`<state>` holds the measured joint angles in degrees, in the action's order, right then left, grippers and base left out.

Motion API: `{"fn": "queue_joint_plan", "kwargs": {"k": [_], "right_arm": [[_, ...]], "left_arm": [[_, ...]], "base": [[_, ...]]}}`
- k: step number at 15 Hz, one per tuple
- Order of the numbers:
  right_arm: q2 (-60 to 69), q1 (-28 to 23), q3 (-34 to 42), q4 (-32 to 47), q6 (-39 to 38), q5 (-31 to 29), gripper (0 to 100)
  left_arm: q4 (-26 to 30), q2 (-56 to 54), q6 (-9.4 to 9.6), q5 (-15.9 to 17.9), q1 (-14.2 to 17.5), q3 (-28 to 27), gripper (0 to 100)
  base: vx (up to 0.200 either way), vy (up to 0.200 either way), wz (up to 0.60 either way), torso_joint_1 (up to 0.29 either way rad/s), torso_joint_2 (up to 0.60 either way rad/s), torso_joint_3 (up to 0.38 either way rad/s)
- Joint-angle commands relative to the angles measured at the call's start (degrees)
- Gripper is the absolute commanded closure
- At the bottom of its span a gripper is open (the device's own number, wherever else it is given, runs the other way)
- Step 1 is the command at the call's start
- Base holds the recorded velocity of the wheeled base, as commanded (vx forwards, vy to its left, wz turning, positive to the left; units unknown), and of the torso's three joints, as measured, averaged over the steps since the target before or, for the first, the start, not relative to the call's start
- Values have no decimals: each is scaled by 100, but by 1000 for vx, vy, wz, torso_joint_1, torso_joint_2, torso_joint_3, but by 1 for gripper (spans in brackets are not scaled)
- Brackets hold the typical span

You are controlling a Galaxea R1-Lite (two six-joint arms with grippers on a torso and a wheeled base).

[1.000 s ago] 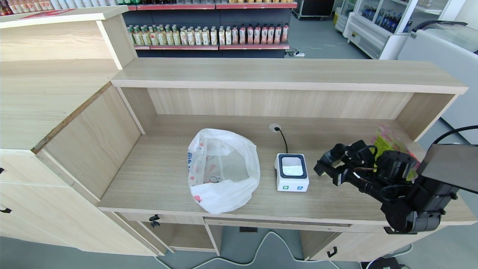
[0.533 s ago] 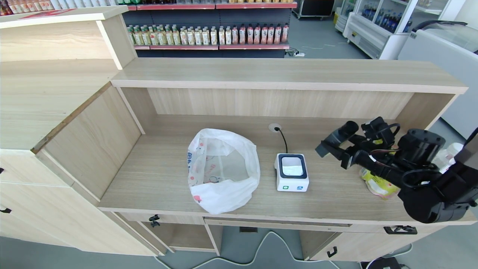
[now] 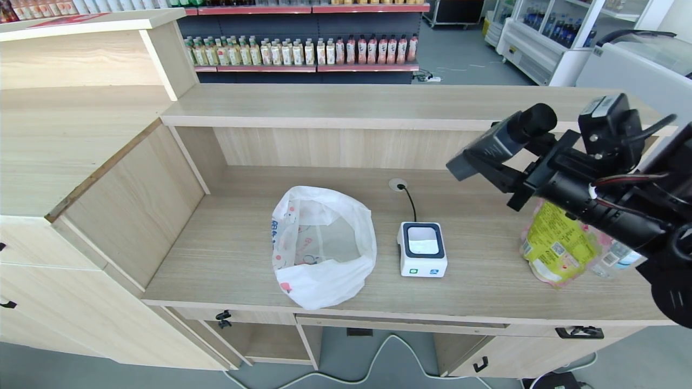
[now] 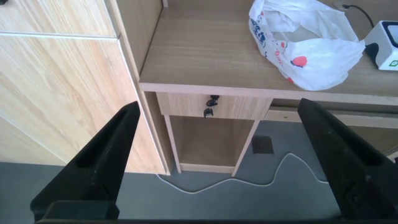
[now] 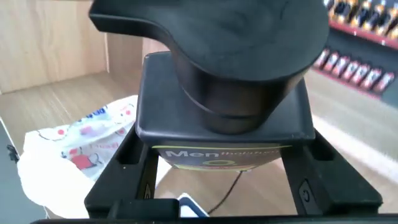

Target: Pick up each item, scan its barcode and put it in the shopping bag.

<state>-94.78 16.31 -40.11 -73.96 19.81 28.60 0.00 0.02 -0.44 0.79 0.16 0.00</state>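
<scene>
Bottle (image 5: 230, 118) tight between right jaws

The right arm (image 3: 594, 208) covers the top of the yellow-green pouch (image 3: 557, 246) and most of the clear bottle (image 3: 613, 258) just beside it on the table (image 3: 476, 294). In the left wrist view the scanner (image 4: 387, 43) is cut off at the edge, and the print on the shopping bag (image 4: 305, 43) is too small to read.
</scene>
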Motion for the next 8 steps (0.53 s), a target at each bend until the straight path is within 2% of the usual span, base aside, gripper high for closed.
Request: {"fn": "queue_joint_plan", "kwargs": {"k": [1,5,8], "right_arm": [[751,487,179,57,533,392,100],[707,689,267,66,1921,2044,100],[689,927,161,57,2132,2334,100]], "left_arm": [[0,-2,0,0,2,0,0],[0,-2,0,0,2,0,0],[0,-2,0,0,2,0,0]], "base": [[0,0,0,0,0,0],[0,0,0,0,0,0],[0,0,0,0,0,0]]}}
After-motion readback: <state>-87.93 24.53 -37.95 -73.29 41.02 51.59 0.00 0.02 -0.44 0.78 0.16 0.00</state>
